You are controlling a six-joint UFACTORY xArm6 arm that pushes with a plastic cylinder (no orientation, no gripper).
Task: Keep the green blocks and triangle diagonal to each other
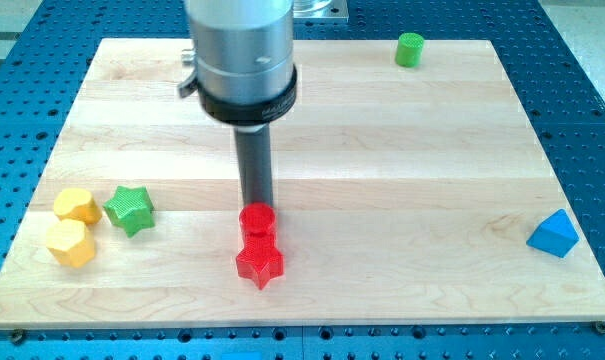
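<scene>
A green star block (pixel 130 209) lies at the view's left, next to two yellow blocks. A green cylinder (pixel 410 49) stands near the view's top right edge of the board. A blue triangle block (pixel 553 234) lies at the view's far right. My tip (pixel 256 203) is at the board's middle, just above a red cylinder (pixel 257 220) and touching or nearly touching it. A red star block (pixel 260 263) lies right below the red cylinder. The tip is far from both green blocks and the triangle.
Two yellow blocks (pixel 77 205) (pixel 70 243) sit at the view's left, near the green star's side. The wooden board (pixel 402 180) rests on a blue perforated table. The arm's large metal body (pixel 240 50) hangs over the board's top middle.
</scene>
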